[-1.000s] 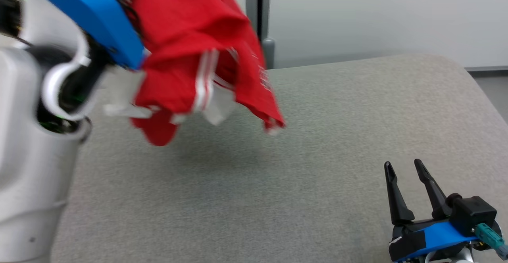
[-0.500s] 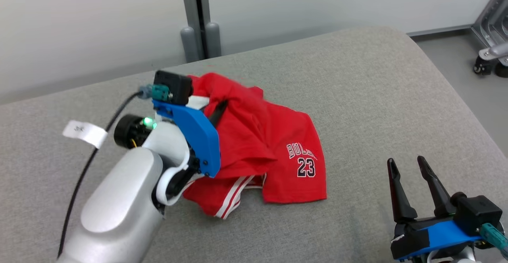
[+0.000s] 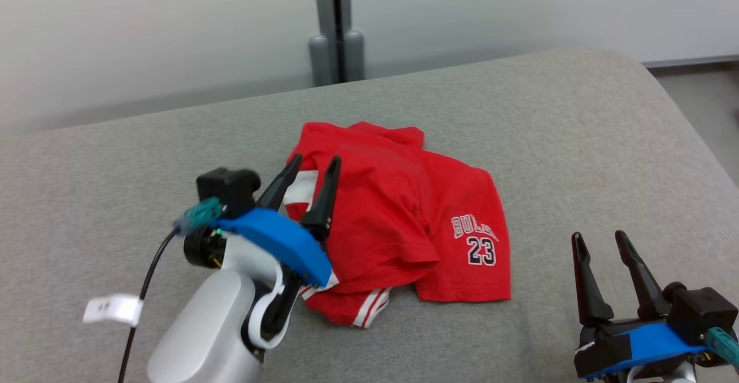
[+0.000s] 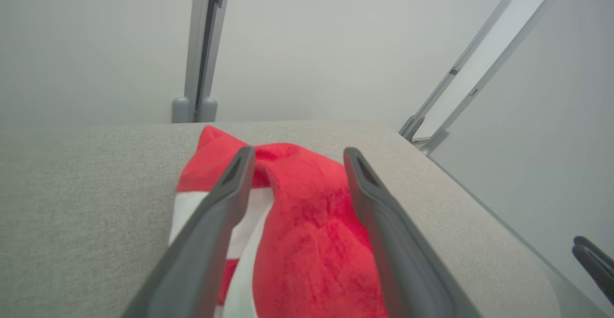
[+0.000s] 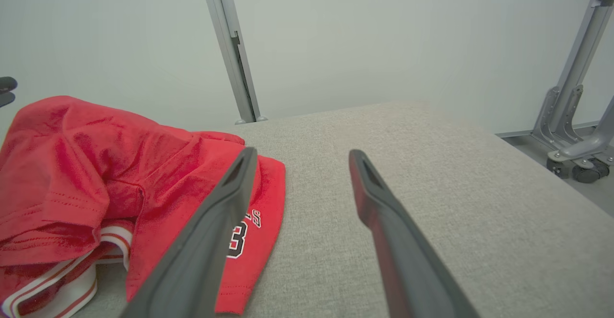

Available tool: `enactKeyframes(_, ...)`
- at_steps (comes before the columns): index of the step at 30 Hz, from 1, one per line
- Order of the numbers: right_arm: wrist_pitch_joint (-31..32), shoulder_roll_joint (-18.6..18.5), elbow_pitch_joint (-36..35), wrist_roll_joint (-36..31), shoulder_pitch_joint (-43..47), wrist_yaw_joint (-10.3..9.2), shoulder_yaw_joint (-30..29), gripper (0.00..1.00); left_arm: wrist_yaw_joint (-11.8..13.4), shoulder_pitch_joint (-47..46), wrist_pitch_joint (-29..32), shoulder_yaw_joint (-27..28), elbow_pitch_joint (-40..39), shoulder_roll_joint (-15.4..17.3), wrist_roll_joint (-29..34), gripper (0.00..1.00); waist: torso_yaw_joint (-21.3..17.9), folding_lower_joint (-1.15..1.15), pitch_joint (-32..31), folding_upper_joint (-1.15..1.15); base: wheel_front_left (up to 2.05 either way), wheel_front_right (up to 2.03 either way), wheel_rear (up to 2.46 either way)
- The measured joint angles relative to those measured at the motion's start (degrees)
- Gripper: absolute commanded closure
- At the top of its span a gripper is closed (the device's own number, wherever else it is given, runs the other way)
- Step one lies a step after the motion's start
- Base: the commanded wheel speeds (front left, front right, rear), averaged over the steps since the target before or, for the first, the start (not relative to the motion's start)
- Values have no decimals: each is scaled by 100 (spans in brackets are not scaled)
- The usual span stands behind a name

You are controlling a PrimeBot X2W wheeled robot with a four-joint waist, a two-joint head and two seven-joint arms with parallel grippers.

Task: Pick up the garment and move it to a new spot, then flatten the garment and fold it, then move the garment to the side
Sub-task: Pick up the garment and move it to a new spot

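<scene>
The garment (image 3: 398, 215), red shorts with white stripes and a "23" print, lies crumpled on the grey cushioned surface (image 3: 548, 129). My left gripper (image 3: 314, 166) hovers open over the garment's left edge, and nothing is pinched between its fingers. The left wrist view shows the red cloth (image 4: 297, 222) lying below and between the spread fingers (image 4: 225, 198). My right gripper (image 3: 600, 241) stands open at the lower right, apart from the cloth. In the right wrist view the garment (image 5: 96, 164) lies to the left of that gripper's fingers (image 5: 230, 198).
A grey post (image 3: 335, 25) stands against the pale wall behind the surface. The surface's right edge curves down toward the floor (image 3: 704, 94). A wheeled metal frame (image 5: 575, 140) stands on the floor at the right. A cable with a white tag (image 3: 112, 309) trails from my left arm.
My left gripper carried the garment down onto the surface, then opened and let it go. The head camera has shifted between frames. The right gripper has stayed open and moved slightly.
</scene>
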Motion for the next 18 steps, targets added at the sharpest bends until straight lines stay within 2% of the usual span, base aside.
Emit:
enactKeyframes(4,19,-1,-4,-54,13,0,-44,0,-163,522,-769,158,-305,25,-80,0,283,0,-128,0,0,0,0)
enactKeyframes(8,78,0,-27,-102,64,0,-48,0,-198,974,-1399,383,-566,70,-98,0,577,-1,-279,0,0,0,0)
enactKeyframes(13,141,0,-122,-122,153,0,-89,0,-236,1514,-1623,719,-911,224,282,0,910,-1,-444,0,0,0,0)
enactKeyframes(18,172,0,-223,-162,209,0,-183,0,-249,2056,-1634,1366,-1287,241,835,0,1131,-1,-544,0,0,0,0)
